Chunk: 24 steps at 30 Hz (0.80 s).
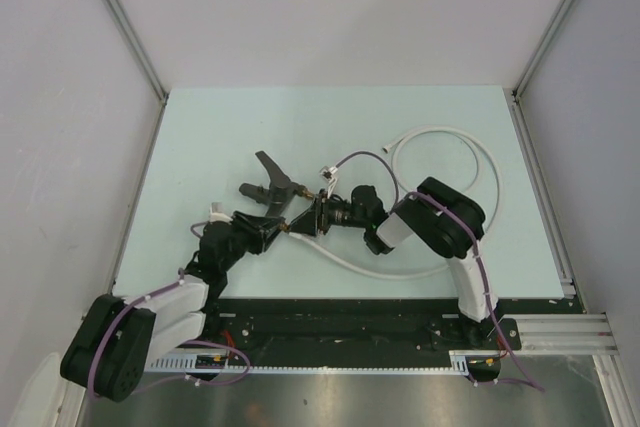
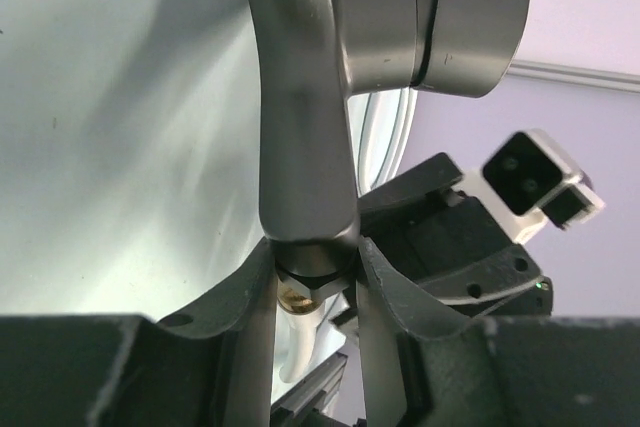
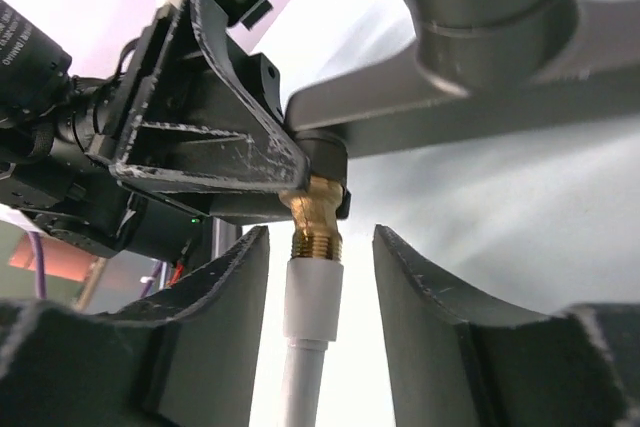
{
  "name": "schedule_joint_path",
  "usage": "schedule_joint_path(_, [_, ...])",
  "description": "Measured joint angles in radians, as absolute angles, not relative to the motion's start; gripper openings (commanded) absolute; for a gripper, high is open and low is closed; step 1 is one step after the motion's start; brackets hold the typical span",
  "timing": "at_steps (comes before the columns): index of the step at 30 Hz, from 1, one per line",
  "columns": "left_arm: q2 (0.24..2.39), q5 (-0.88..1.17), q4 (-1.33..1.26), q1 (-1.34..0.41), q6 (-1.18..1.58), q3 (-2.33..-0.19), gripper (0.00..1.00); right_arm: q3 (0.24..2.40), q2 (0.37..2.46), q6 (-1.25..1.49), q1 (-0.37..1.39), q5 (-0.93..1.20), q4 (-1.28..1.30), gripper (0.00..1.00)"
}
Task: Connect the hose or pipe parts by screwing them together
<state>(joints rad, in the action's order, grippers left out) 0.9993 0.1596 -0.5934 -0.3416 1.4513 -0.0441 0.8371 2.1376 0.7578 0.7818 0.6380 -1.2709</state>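
Two arms meet over surface (image 1: 200, 147) at tap fitting (image 2: 305, 97). Left arm (image 1: 215, 247) stretched low, left of fitting; left jaws clamped on its grey stem. Right arm (image 1: 440, 222) folded right of fitting; right jaws parted, straddling white hose (image 3: 312, 317) without touching it, where hose end meets fitting's brass thread (image 3: 316, 219).

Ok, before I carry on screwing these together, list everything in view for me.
hose: one, white with a white end collar, looped over the table's right half, its end meeting the fitting's brass end
tap fitting: one, dark grey metal, mid-table, raised
table: one, pale green, walled on three sides
purple cables: several, along both arms
left gripper: black, shut on the tap fitting
right gripper: black, open, fingers either side of the hose end, not touching
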Motion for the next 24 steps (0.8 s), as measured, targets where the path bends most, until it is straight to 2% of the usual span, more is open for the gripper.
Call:
schedule_joint_path(8, [1.056, 0.195, -0.611, -0.351, 1.467, -0.044, 0.01, 0.791, 1.92, 0.506, 0.778, 0.538, -1.068, 0.7])
schedule_joint_path(13, [1.06, 0.195, -0.612, -0.351, 1.478, -0.044, 0.0, 0.791, 1.761, 0.207, 0.889, 0.303, -0.812, 0.77])
schedule_joint_path(19, [1.068, 0.206, -0.609, -0.351, 1.493, -0.044, 0.0, 0.791, 1.695, -0.221, 1.155, -0.045, -0.672, 0.77])
schedule_joint_path(24, [1.068, 0.217, -0.594, -0.351, 1.501, -0.044, 0.0, 0.791, 1.754, -0.441, 1.242, -0.236, -0.654, 0.73])
